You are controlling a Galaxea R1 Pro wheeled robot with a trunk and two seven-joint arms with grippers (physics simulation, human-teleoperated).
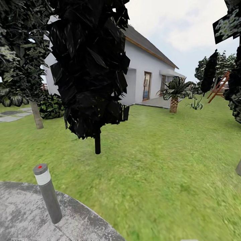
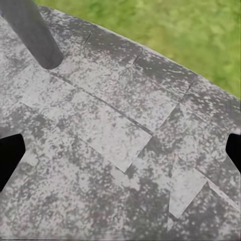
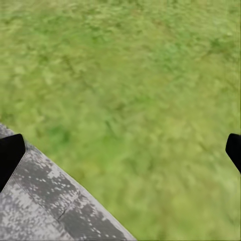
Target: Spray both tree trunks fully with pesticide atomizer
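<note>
Landmark: black cone tree, centre lawn.
- Bollard light: near side of cone tree, standing on round stone paving; likely path marker.
- Tree trunk, grey-tan: beyond cone tree toward house, apart from it.
- Palm: beyond cone tree, by house door.
- Floor: grass all round cone tree; atomizer not sighted.
- Left gripper: fingers wide apart, empty, above paving.
- Right gripper: fingers wide apart, empty, above paving edge and grass.
- Containers: none seen.
- Judgement: robot in transit, searching.

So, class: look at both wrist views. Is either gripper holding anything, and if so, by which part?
Nothing is held. The left gripper is open over grey paving; the right gripper is open over grass.
</note>
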